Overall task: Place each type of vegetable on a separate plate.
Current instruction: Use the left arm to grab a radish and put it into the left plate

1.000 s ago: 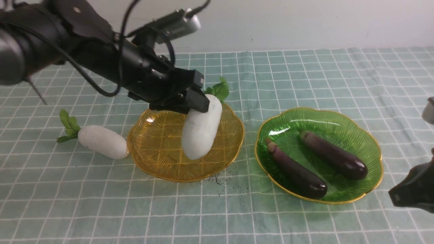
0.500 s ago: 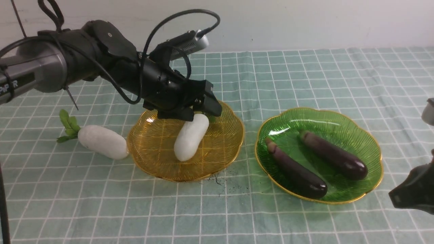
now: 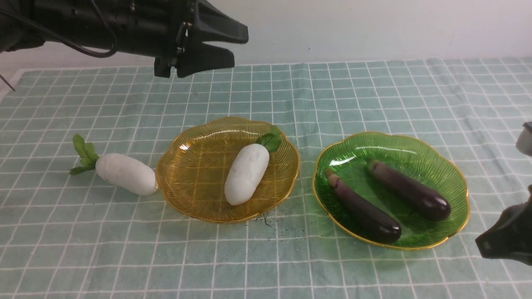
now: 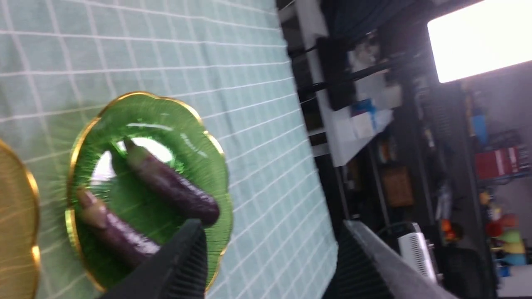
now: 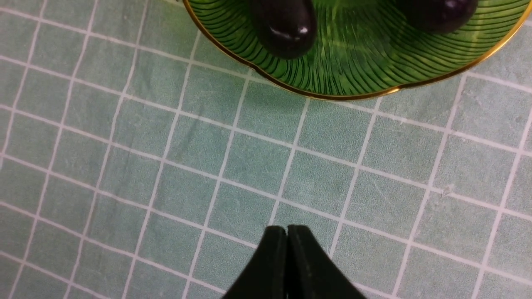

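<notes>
- Front view is showing you your left gripper point(image 3: 240, 50) hanging high over the far left of the checked tablecloth point(image 3: 374, 95), with its jaws spread and carrying nothing.
- One radish point(image 3: 246, 174) is lying slantwise inside the amber plate point(image 3: 187, 195), its leafy top pointing toward the far rim.
- The other radish point(image 3: 124, 173) is resting on the cloth to the left, with its blunt end just beside that plate's rim. You cannot tell whether they are touching, and that rim is the only thing crowding it.
- The nearer eggplant point(image 3: 363, 211) and the farther eggplant point(image 3: 409, 190) are lying side by side in the green plate point(image 3: 395, 151), slightly apart.
- Your right gripper point(image 5: 286, 232) is hovering well above bare cloth near the green plate's near rim, with its jaws pressed together on nothing.
- Dark specks point(image 3: 270, 220) are lying on the cloth by the amber plate's near edge.
- Left wrist view is showing you the green plate beyond the spread fingers point(image 4: 183, 265), with cluttered shelves point(image 4: 374, 104) standing past the table's edge.
</notes>
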`<state>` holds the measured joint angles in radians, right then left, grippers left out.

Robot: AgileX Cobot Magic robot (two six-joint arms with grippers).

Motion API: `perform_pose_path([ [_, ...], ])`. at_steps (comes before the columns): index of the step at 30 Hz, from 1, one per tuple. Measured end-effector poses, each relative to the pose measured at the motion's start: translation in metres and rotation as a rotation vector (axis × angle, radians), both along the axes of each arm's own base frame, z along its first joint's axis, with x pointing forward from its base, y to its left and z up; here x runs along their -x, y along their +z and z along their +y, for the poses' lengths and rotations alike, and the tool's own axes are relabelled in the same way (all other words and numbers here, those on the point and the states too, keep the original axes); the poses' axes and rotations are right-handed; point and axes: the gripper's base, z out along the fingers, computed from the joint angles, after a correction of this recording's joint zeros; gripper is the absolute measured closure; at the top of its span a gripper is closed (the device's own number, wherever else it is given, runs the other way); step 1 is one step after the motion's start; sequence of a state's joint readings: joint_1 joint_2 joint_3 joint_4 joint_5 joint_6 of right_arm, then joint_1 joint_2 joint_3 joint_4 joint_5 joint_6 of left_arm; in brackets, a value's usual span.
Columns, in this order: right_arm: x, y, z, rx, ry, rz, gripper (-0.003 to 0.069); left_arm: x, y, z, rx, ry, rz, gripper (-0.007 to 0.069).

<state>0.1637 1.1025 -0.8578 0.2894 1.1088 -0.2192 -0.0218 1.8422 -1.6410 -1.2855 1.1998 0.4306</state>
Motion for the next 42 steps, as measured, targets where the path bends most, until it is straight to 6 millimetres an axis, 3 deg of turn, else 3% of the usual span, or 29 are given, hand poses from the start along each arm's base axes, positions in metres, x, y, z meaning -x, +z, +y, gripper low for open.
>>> perform_pose_path([
  [3,0.001,-0.002,0.0,0.001,0.0,0.006,0.0674,0.001,0.003,0.012,-0.023,0.025,-0.006,0.032],
  [6,0.003,-0.008,0.0,0.003,0.0,0.027,0.0674,0.013,0.0,0.048,-0.35,0.069,-0.035,0.0494],
  [7,0.003,-0.008,0.0,0.003,0.0,0.027,0.0674,0.014,-0.001,0.049,-0.375,0.068,-0.032,0.0494],
  [8,0.003,-0.009,0.0,0.004,0.0,0.029,0.0674,0.023,-0.002,0.069,-0.573,0.096,-0.022,0.0566],
  [11,0.003,-0.009,0.0,0.001,-0.002,0.027,0.0674,0.044,-0.006,0.106,-0.877,0.17,0.053,0.062],
  [13,0.003,-0.008,0.0,0.0,-0.002,0.027,0.0674,0.052,-0.014,0.126,-0.945,0.224,0.13,0.0622],
  [16,0.003,-0.008,0.0,-0.008,-0.003,0.029,0.0674,0.061,-0.037,0.152,-0.911,0.319,0.297,0.0622],
  [20,0.003,-0.008,0.002,-0.024,-0.006,0.03,0.0674,0.061,-0.07,0.164,-0.813,0.362,0.464,0.0618],
  [25,0.003,-0.008,0.002,-0.026,-0.007,0.031,0.0674,0.05,-0.092,0.16,-0.737,0.374,0.551,0.0569],
  [29,0.003,-0.008,0.002,-0.034,-0.008,0.032,0.0674,0.037,-0.101,0.149,-0.694,0.407,0.536,0.0483],
  [37,0.003,-0.008,0.003,-0.036,-0.009,0.031,0.0674,0.009,-0.12,0.127,-0.632,0.489,0.471,0.0198],
  [42,0.003,-0.008,0.003,-0.036,-0.009,0.029,0.0674,0.0,-0.144,0.13,-0.617,0.532,0.529,0.01],
])
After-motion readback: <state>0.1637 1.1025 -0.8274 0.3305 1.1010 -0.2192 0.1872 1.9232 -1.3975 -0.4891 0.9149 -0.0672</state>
